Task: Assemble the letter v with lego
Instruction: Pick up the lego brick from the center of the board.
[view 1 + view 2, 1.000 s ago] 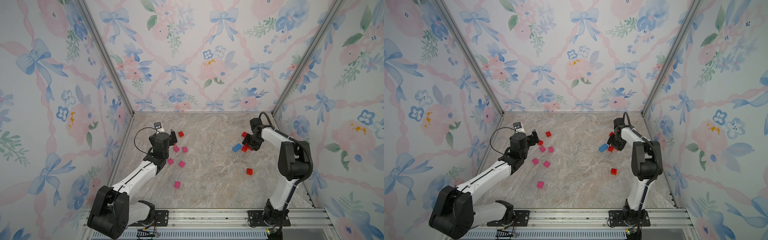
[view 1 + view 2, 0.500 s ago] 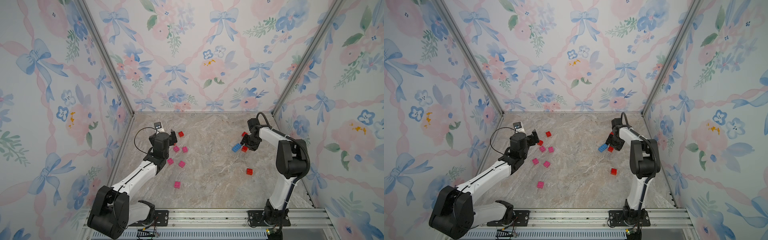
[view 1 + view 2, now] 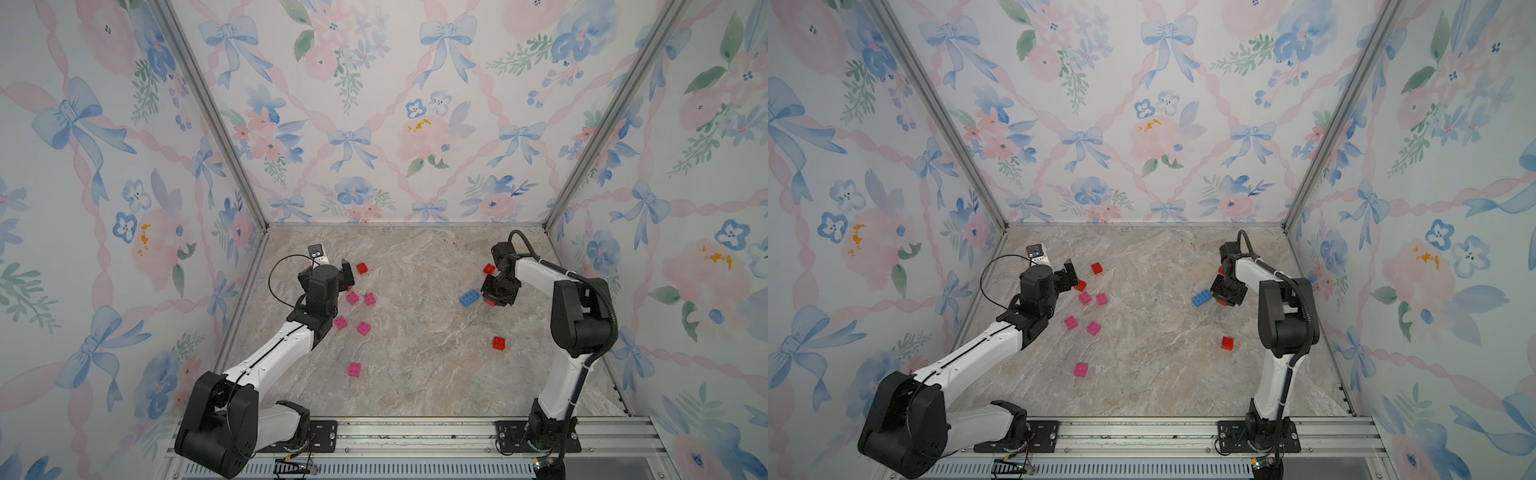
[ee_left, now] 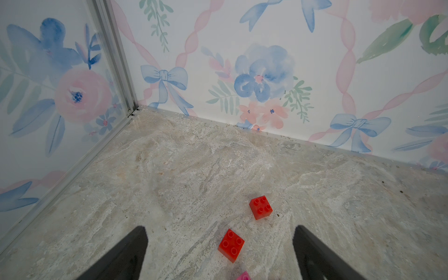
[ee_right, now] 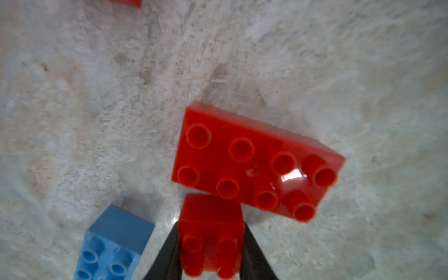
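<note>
Lego bricks (image 3: pixel 354 369) lie scattered over your booth floor, the pink bricks (image 3: pixel 363 328) near the left arm (image 3: pixel 270 353), red and blue near the right arm (image 3: pixel 582 316).

Room: walls (image 3: pixel 374 124) papered in pink roses and blue bows, joined by grey metal corner posts (image 3: pixel 216 124).

Surface: beige marble-look tabletop (image 3: pixel 415 386), with dark specks along the back wall's foot in the left wrist view. A slotted metal rail (image 3: pixel 415 430) runs along the front.

Your left gripper (image 4: pixel 220 228) stands wide apart and holds nothing. A square red brick (image 4: pixel 231 244) lies on the surface between its fingers, a second red brick (image 4: pixel 260 207) just past it.

Your right gripper (image 5: pixel 209 225) is clamped on a small red brick (image 5: pixel 211 213) at the edge of a long red brick (image 5: pixel 254 157) lying flat. Touching or just above, you cannot tell. The blue brick (image 5: pixel 116 232) lies just beside.

A lone red brick (image 3: pixel 499 343) sits apart, nearer the rail.
</note>
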Available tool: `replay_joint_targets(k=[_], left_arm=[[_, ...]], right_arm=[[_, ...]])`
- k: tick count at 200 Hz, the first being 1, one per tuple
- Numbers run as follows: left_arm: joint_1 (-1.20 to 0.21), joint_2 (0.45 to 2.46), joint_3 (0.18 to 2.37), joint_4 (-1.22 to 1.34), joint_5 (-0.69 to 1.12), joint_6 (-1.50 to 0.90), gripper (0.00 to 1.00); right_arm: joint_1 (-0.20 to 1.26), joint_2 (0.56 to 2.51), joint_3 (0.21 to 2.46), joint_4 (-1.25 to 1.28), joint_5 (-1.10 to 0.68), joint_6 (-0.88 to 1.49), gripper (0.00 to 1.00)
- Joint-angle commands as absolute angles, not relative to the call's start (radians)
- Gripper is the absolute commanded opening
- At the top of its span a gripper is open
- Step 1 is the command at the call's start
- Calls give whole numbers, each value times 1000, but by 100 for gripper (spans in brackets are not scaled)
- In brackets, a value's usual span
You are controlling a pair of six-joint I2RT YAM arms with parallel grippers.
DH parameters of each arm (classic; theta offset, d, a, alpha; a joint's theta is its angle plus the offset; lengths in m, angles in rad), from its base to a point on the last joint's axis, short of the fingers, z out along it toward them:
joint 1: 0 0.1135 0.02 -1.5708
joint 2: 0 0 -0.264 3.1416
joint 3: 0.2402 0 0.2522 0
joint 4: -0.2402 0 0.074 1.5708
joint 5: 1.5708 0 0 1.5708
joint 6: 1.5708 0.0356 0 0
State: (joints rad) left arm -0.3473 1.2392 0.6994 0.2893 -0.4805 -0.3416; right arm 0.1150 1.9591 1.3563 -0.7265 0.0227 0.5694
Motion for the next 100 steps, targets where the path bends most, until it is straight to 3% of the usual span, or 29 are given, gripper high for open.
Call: replay_joint_targets(k=[1,26,58,100], left_arm=[[-350,1234,705,296,-450,-337,97],[-351,1243,704,295,-400,-424,97],[-354,1287,703,264,-420,-539,97],[-355,1220,646,235,-452,-599,95]], right_arm=[[171,1844,1385,-855,61,496,25],[327,1763,1394,-915,67,479,22],[530,1832,1435,-871,65,583,20],[613,1977,1504,-757,93,683,25]])
